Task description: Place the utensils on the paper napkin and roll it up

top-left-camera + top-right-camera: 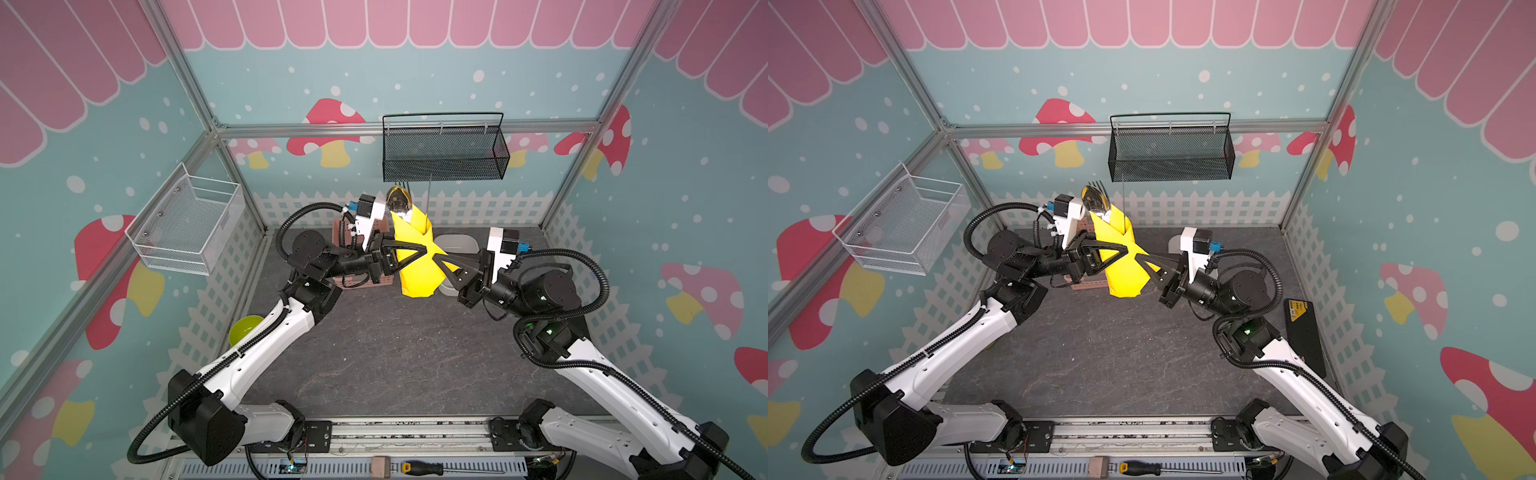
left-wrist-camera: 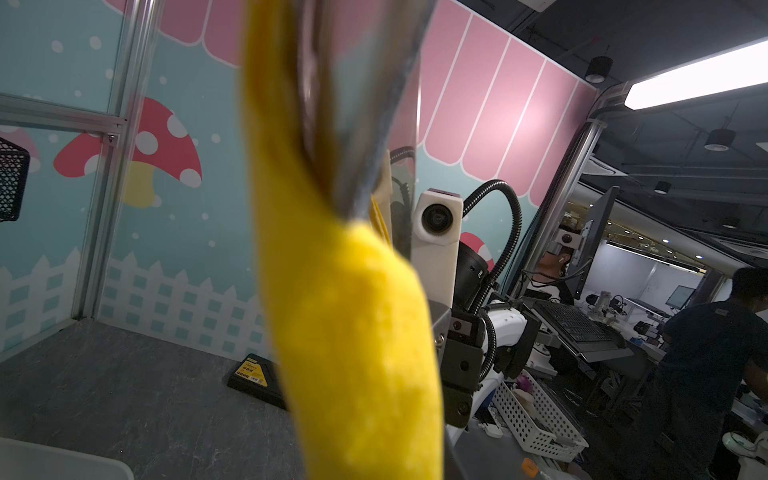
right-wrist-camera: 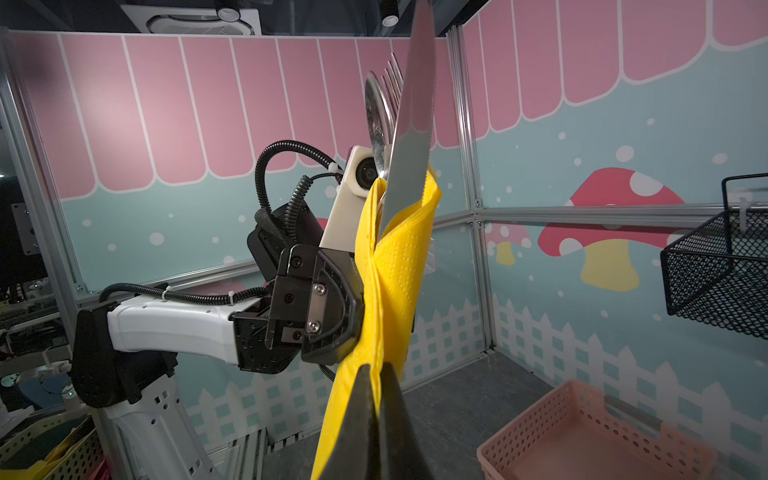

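Note:
The yellow paper napkin [image 1: 415,276] [image 1: 1125,276] is wrapped around the utensils and held upright in the air over the back of the table. The silver spoon [image 1: 398,201] [image 1: 1096,201], fork tines and knife blade [image 3: 411,145] stick out of its top; their handles are hidden inside. My left gripper [image 1: 426,248] [image 1: 1126,249] is shut across the roll's middle from the left. My right gripper [image 1: 433,257] [image 3: 376,368] is shut on a fold of the napkin from the right. In the left wrist view the napkin [image 2: 353,332] fills the middle and hides the fingers.
A pink basket [image 3: 582,436] [image 1: 365,282] sits on the table behind and below the roll. A pale tub [image 1: 455,245] stands beside it. There are also a black mesh basket [image 1: 444,153] on the back wall, a white wire basket [image 1: 191,224] on the left wall, a green bowl [image 1: 245,328], a black box [image 1: 1302,332] and a screwdriver [image 1: 424,468].

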